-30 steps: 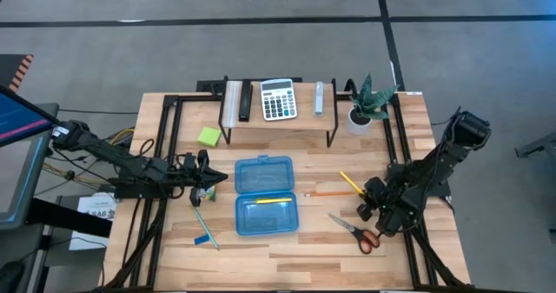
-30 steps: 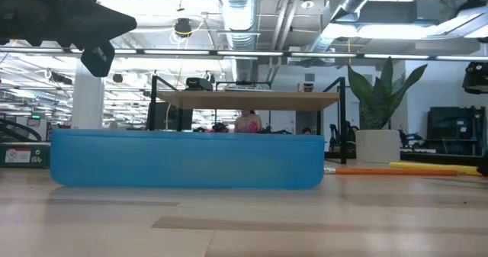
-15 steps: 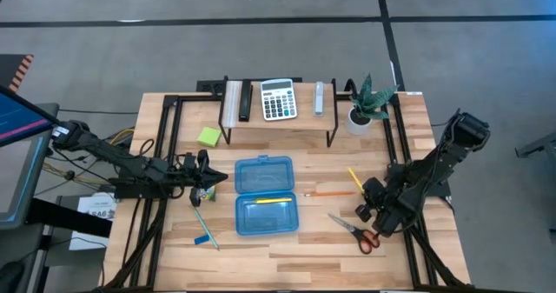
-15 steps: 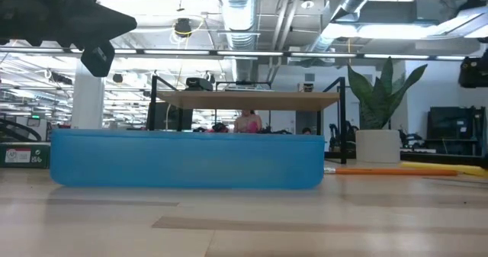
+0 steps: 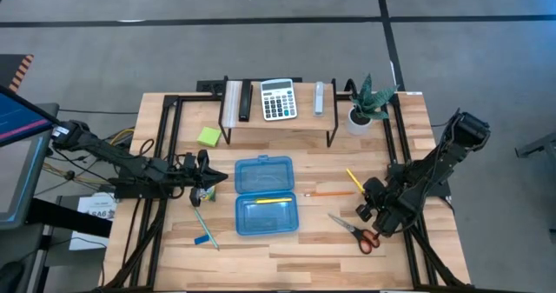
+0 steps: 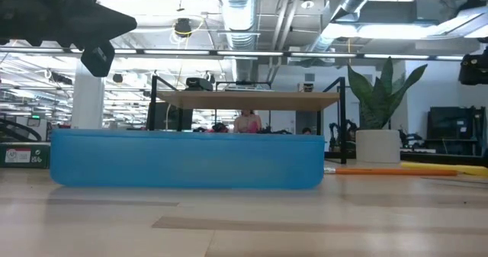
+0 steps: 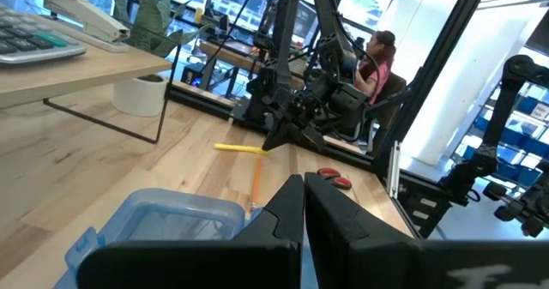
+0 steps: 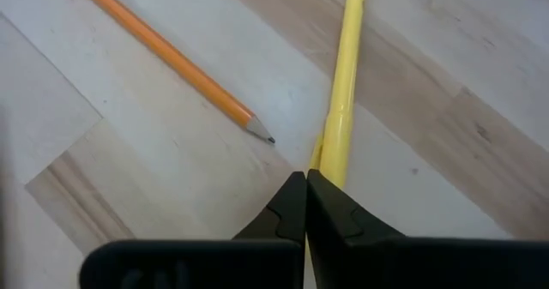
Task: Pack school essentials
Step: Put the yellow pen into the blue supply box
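Right gripper [image 8: 305, 182] nearly closed just over yellow pencil [image 8: 341, 92]
Orange pencil [image 8: 171, 59] lies beside it; left gripper [image 7: 304, 186] hovers closed, empty, beside blue case [image 5: 266, 195].

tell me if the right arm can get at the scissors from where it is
Probably yes: the scissors lie in the open just beside the right gripper, nothing between them, though its fingers are nearly closed just over a yellow pencil.

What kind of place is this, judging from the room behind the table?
Probably a robotics lab in an open industrial hall: exposed ceiling ducts, another robot arm on a bench beyond the wooden table, and a seated person behind it.
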Controlling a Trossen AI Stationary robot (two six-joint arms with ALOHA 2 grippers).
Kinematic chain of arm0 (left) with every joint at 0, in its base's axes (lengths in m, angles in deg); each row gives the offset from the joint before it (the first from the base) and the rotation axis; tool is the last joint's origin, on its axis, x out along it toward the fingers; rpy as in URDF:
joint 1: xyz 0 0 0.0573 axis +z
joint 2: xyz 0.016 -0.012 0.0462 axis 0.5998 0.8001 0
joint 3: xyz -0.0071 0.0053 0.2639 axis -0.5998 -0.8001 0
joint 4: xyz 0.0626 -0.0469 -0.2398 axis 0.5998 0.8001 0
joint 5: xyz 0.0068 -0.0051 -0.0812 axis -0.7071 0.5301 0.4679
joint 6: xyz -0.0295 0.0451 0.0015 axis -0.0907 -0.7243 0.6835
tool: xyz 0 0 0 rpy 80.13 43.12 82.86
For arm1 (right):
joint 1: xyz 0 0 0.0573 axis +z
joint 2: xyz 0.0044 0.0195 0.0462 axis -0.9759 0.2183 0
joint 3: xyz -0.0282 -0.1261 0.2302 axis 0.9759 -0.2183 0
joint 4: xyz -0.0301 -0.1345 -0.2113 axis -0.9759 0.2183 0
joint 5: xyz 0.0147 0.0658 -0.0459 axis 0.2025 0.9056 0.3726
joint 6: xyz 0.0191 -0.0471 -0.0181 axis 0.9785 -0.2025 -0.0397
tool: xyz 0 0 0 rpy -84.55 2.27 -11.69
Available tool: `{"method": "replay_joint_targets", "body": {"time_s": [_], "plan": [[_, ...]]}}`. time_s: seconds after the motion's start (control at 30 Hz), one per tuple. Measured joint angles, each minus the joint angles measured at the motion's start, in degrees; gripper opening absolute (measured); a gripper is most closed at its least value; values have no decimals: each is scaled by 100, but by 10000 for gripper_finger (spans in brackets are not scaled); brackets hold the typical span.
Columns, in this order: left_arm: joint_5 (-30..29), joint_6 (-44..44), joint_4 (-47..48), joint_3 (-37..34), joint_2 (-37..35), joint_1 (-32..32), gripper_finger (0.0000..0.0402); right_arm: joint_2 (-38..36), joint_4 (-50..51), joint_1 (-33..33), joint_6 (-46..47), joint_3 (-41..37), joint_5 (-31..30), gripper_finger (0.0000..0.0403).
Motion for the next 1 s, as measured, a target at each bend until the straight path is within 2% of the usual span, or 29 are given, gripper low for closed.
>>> {"method": "replay_joint_targets", "body": {"time_s": [0.1,0.27,0.5,0.6,0.8,1.0], "plan": [[0,0,2,0,0,-2,0,0,25,0,1,2,-14,28],[0,0,2,0,0,0,0,-2,74,2,-51,4,-27,61],[0,0,2,0,0,0,0,0,52,4,-974,231,147,116],[0,0,2,0,0,0,0,68,173,5,-1044,362,303,132],[-4,0,1,0,13,-1,0,411,303,4,-1102,400,709,144],[-34,24,-26,0,128,-2,0,682,373,5,-1122,411,788,142]]}}
